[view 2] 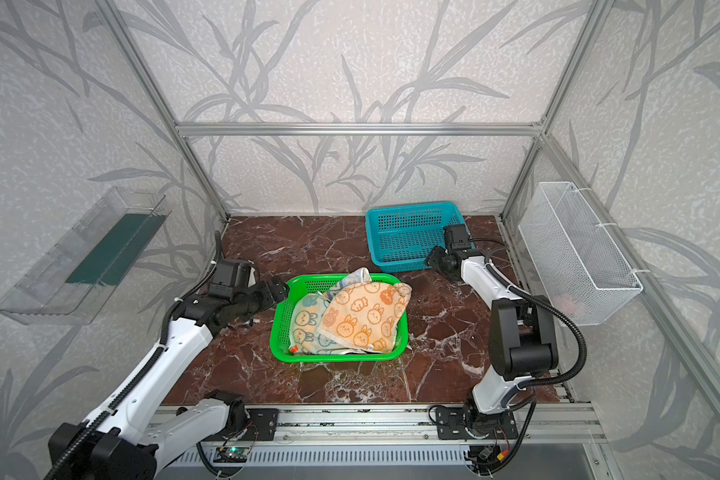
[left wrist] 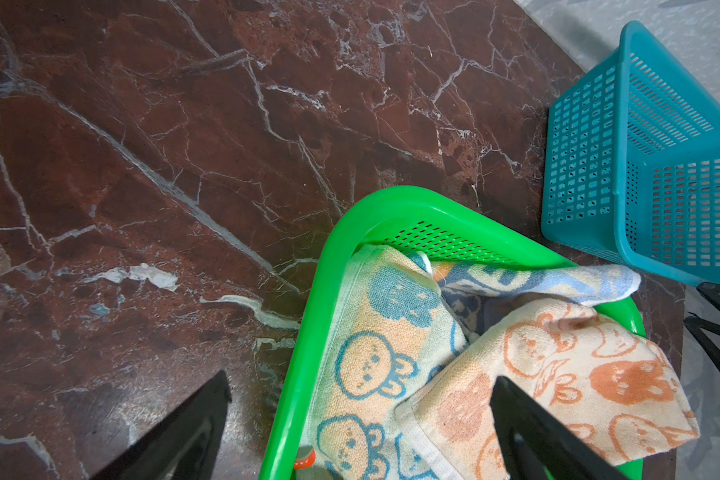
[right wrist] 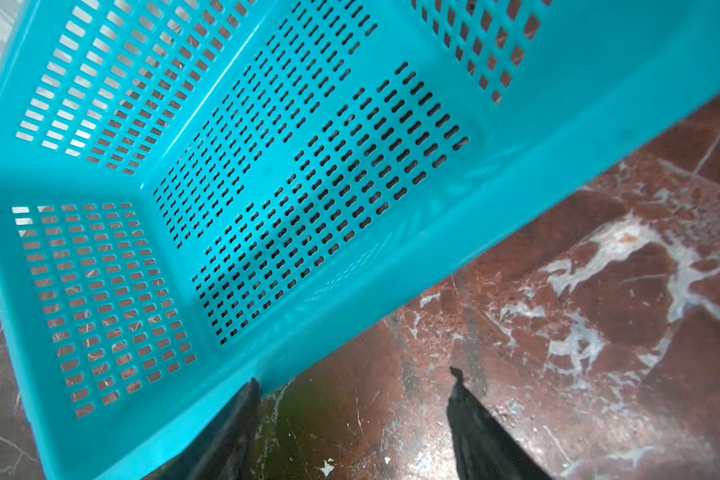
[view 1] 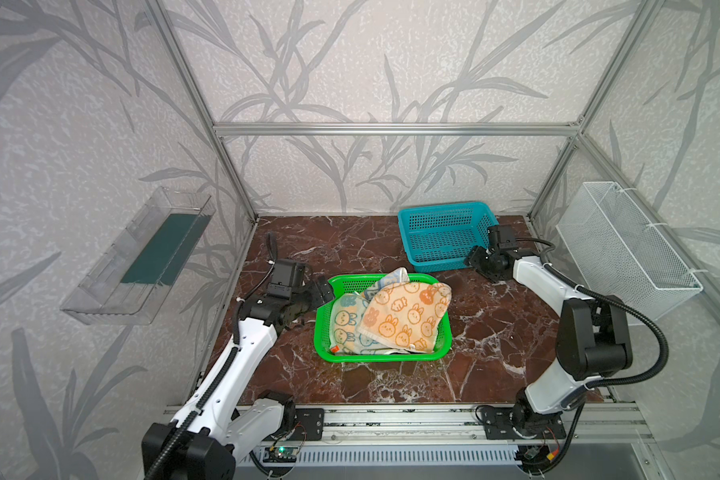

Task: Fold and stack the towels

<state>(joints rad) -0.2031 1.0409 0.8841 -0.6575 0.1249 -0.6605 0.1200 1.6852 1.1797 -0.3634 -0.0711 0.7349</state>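
The towels lie crumpled in a green basket (view 1: 375, 358) at mid-table. A peach-orange bunny towel (view 1: 404, 320) (left wrist: 578, 374) is on top. Under it lies a cream-and-blue one (view 1: 346, 320) (left wrist: 375, 365), and a blue-lettered corner (left wrist: 558, 282) pokes up at the back. My left gripper (view 1: 325, 293) (left wrist: 360, 378) is open and straddles the basket's left rim, with one finger over the table and the other over the peach towel. My right gripper (view 1: 474, 255) (right wrist: 353, 376) is open above bare table, with one finger beside the rim of the empty blue basket (view 1: 437, 262) (right wrist: 267, 166).
The blue basket stands at the back right, close behind the green one. A clear plastic bin (view 1: 142, 257) hangs on the left wall and a white wire basket (view 1: 624, 245) on the right wall. Aluminium posts frame the table and a rail (view 1: 391, 419) runs along its front.
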